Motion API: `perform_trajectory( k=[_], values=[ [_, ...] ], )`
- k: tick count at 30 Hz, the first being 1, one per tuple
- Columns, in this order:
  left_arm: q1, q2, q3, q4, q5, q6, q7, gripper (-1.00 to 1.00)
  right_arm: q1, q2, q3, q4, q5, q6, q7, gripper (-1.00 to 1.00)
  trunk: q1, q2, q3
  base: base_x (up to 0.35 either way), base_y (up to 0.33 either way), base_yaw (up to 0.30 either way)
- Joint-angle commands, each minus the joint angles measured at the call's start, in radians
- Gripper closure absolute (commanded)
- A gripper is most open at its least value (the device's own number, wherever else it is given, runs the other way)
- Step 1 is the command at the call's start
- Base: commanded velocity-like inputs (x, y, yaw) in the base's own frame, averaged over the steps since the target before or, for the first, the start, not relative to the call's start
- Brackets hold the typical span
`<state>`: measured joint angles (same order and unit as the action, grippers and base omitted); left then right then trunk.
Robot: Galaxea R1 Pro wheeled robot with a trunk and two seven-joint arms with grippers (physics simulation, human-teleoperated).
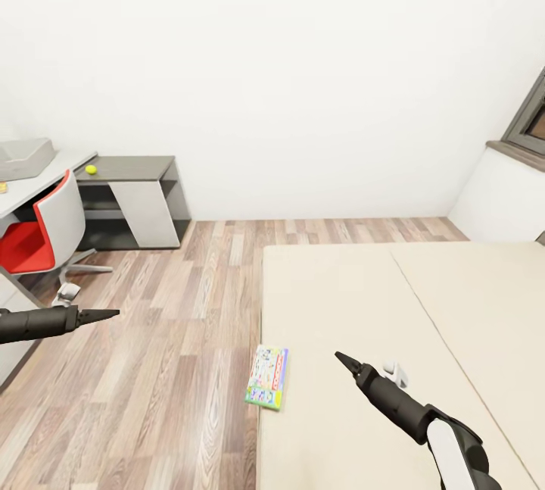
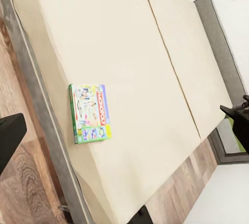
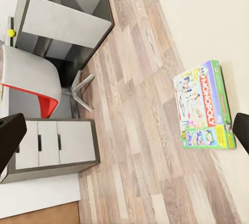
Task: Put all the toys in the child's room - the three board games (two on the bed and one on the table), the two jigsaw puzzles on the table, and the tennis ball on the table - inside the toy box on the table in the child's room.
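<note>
Near the bottom centre of the head view, a board game (image 1: pixel 267 388) lies flat at the left edge of the bed (image 1: pixel 424 323), its long side along the mattress border, partly hanging toward the wood floor (image 1: pixel 166 369). The right gripper (image 1: pixel 344 360) hovers above the mattress just to the right of the box, not touching it; in the head view its tip looks pressed together to a point, while the right wrist view shows two dark fingers at the frame sides, so I cannot tell its state surely. The left gripper (image 1: pixel 110 314) hangs over the floor, well apart from the box, and is open. For a good grasp, I judge the right gripper should open, come down at the box edge that overhangs, and pinch across the thin side, since a flat lid gives no hold from above. On the cover one reads "MONOPOLY" (image 3: pixel 211 104) in white letters on red. At upper left, the tennis ball (image 1: pixel 91 169) and the toy box (image 1: pixel 26 158) sit on the counter (image 1: pixel 129 168).
</note>
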<state>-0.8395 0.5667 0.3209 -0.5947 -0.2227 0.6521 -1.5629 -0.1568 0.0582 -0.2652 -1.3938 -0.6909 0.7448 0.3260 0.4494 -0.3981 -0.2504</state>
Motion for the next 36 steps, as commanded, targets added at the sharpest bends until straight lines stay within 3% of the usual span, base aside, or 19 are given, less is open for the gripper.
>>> perform_trajectory(
  k=[1, 36],
  values=[
    [-0.001, -0.001, 0.004, 0.000, -0.010, 0.011, -0.008, -1.00, -0.001, 0.001, -0.003, -0.001, 0.001, 0.007, 0.004, -1.00, 0.001, -0.002, 0.000, 0.000, 0.000, 0.000],
    [-0.001, -0.001, 0.004, 0.000, -0.010, 0.011, -0.008, -1.00, -0.001, 0.002, -0.003, 0.012, 0.001, 0.002, 0.004, -1.00, 0.001, -0.002, 0.058, 0.000, 0.000, 0.015]
  ],
)
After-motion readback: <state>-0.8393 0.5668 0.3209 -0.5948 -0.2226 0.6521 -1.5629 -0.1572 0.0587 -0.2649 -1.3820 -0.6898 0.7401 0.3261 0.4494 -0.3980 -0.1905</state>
